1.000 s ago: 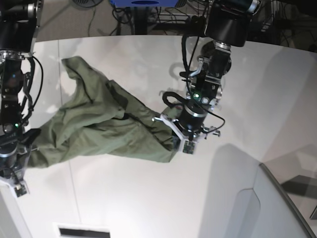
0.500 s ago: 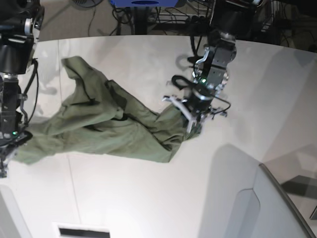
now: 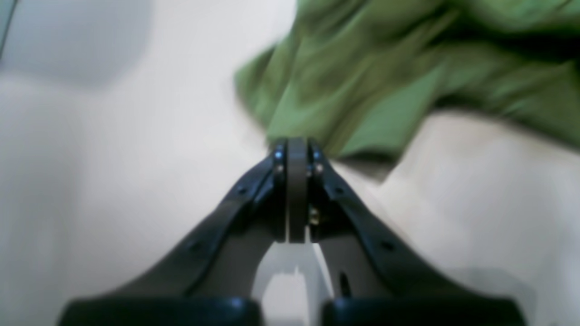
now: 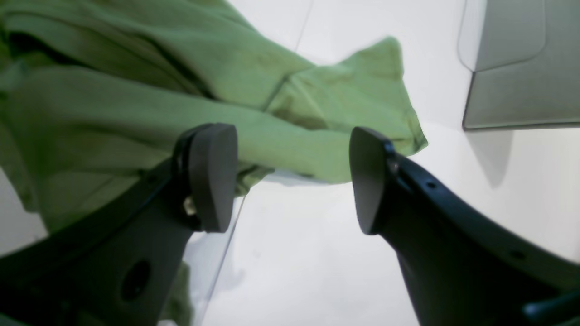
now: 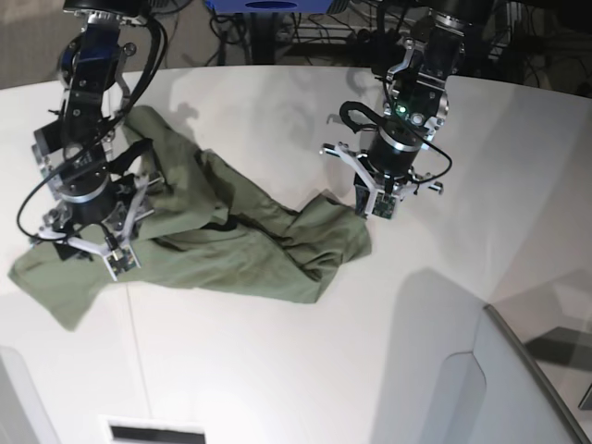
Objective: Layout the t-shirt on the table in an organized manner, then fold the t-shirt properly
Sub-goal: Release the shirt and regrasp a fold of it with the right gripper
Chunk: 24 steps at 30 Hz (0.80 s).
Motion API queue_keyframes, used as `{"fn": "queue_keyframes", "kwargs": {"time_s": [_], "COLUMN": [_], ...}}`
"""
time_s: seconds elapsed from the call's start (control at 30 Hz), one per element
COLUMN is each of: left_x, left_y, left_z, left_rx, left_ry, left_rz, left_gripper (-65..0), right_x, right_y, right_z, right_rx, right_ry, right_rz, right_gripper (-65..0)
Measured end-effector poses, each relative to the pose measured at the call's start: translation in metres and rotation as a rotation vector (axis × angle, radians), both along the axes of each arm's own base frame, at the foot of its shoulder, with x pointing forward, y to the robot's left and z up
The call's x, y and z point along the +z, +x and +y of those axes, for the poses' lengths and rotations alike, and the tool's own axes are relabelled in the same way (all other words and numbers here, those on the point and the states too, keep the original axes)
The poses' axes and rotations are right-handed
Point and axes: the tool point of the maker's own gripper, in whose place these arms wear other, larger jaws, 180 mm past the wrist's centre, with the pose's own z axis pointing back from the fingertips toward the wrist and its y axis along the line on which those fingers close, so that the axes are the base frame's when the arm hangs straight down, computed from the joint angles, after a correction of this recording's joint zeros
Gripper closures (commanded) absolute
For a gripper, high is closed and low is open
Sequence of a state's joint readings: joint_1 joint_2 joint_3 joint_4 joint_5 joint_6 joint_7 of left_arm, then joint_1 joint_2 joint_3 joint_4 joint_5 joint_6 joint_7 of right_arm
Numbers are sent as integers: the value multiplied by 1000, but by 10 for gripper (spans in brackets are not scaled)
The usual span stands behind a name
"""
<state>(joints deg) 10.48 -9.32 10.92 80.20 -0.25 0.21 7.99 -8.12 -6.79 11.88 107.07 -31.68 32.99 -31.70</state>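
The t-shirt (image 5: 231,236) lies crumpled on the table (image 5: 277,370), stretched in a long rumpled band between the two arms, one end spread flat below the right gripper (image 5: 91,242) and the other bunched just beside the left gripper (image 5: 377,205).

In the left wrist view the left gripper (image 3: 297,149) has its jaws pressed fully together with nothing seen between them; the cloth (image 3: 385,81) starts right beyond the tips and runs off ahead and to one side, blurred, so whether the tips touch it cannot be told. The arm reaches down from the far edge, wrist angled toward the shirt's bunched end.

In the right wrist view the right gripper (image 4: 292,176) has its jaws wide apart and empty. A folded ridge of the shirt (image 4: 226,113) lies just beyond the gap between them, with bare table below. A grey panel (image 4: 521,81) stands off past the far jaw. This arm hangs well tilted over the shirt.
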Motion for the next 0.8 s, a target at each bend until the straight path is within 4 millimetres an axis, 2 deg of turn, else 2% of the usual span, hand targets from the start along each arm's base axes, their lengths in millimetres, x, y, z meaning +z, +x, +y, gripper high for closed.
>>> {"fn": "queue_keyframes", "kwargs": {"time_s": [0.07,0.23,0.3,0.43,0.53,0.7,0.8], "left_x": [5,-15,-13,-9,-12,-11,-12], "left_y": [-1,-26,-25,-24,-30,-28,-29], "left_z": [2,37,47,52,66,73,70], "left_rx": [-6,74,112,135,166,180,178], "left_ry": [4,39,38,27,41,46,41], "left_rz": [-16,61,50,35,52,46,49], "left_gripper": [0,0,0,0,0,0,0], "right_x": [-4,-7,-21,-57,-77,-92,-110], "right_y": [1,5,4,3,-5,-23,-43], "right_z": [7,99,113,105,96,36,11], "right_rx": [35,288,327,308,278,101,20], "right_ry": [-53,37,39,6,17,7,27], "right_rz": [23,12,57,178,255,306,369], "right_gripper": [-368,-368,-360,-225,-170,-126,-120]}}
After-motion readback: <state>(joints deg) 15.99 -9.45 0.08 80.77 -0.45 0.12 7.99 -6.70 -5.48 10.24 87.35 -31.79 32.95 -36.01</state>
